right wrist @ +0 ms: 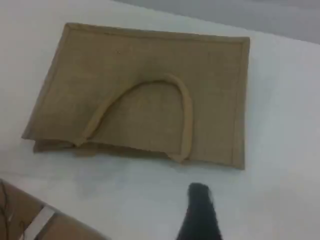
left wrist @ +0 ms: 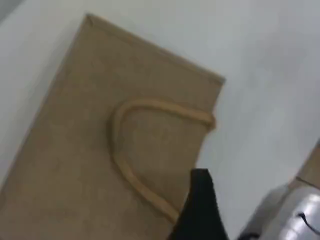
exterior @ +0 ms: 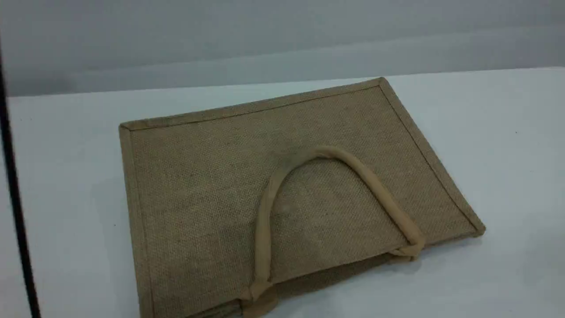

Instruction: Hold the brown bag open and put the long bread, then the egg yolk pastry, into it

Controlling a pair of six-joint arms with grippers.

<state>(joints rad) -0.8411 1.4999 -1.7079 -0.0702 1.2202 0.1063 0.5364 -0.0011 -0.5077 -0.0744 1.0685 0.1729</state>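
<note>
The brown bag (exterior: 212,185) lies flat on the white table, its mouth toward the near edge. One tan looped handle (exterior: 375,185) is folded back over its upper face. The left wrist view shows the brown bag (left wrist: 90,150) from above, with my left gripper's dark fingertip (left wrist: 200,205) hovering over the bag's mouth edge by the handle (left wrist: 125,165). In the right wrist view the brown bag (right wrist: 210,85) sits farther off, and my right gripper's fingertip (right wrist: 200,210) hangs above bare table in front of it. Nothing is held at either tip. The long bread and the egg yolk pastry are out of view.
A black vertical strip (exterior: 15,198) runs down the scene's left edge. A silver object (left wrist: 292,215) sits low right in the left wrist view. A brown cardboard surface with tape (right wrist: 35,220) fills the right wrist view's lower left. White table (exterior: 494,154) surrounds the bag.
</note>
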